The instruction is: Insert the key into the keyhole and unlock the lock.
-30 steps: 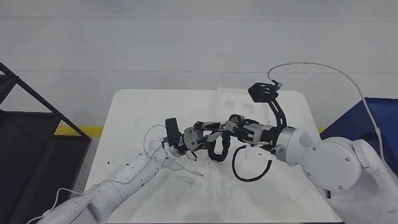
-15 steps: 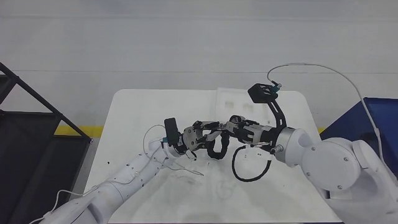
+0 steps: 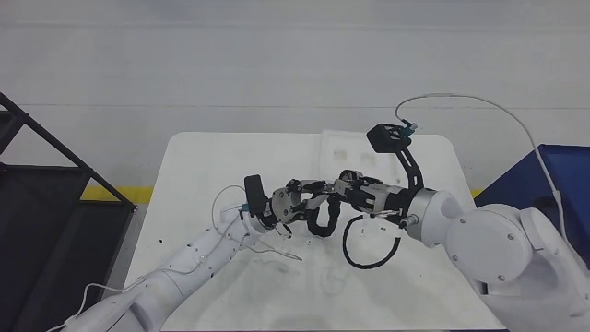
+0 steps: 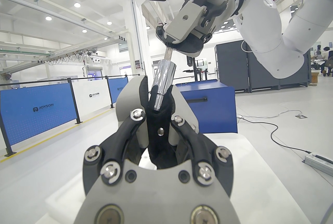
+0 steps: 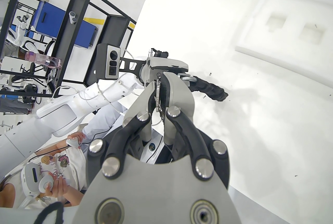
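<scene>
Key (image 4: 169, 52) meets lock (image 4: 163, 79) above the white counter (image 3: 198, 175). The L wrist view shows the key's metal shaft at the end of the lock's chrome barrel. The barrel stands tilted just past the left hand (image 4: 157, 96), which is clenched on its lower end btwn black pads. The right hand (image 5: 159, 89) sits directly beyond the barrel, tip to tip w/ the left. The R wrist view gives what the L cannot: the right hand's fingers pinched tight on the flat key, a small ring hanging from it, and a black cable (image 5: 210, 91), ribbed, jutting sideways out of the left hand just beyond. How deep the key sits can't be told. The top view adds both hands meeting over mid-counter, the black cable looping close beneath the right hand. A white foam tray (image 3: 339, 152) w/ two square recesses lies just behind both hands in that view.
</scene>
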Tool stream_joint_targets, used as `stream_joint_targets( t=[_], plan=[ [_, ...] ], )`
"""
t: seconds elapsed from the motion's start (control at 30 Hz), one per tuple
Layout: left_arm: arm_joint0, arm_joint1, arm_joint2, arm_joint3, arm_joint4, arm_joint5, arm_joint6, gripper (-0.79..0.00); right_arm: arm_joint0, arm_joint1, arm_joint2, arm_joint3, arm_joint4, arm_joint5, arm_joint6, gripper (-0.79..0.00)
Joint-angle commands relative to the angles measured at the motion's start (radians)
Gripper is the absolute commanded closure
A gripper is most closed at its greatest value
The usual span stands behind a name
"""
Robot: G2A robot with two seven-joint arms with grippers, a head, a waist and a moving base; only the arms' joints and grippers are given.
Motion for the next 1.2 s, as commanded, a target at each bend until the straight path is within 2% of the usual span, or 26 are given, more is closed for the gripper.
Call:
stream_joint_targets(
  t=[0.0, 0.87, 1.17],
  plan=[
    [0.001, 0.000, -0.002, -0.001, 0.002, -0.002, -0.002, 0.000, 0.002, 0.000, -0.002, 0.000, -0.010, 0.003, 0.006, 0.000],
    [0.003, -0.004, -0.035, 0.001, 0.057, -0.004, -0.004, 0.000, 0.037, -0.003, -0.045, 0.003, -0.109, 0.031, 0.066, 0.000],
    [0.011, -0.005, -0.056, -0.010, 0.075, -0.002, -0.002, 0.000, 0.047, -0.011, -0.050, 0.022, -0.071, 0.033, 0.063, 0.000]
  ],
)
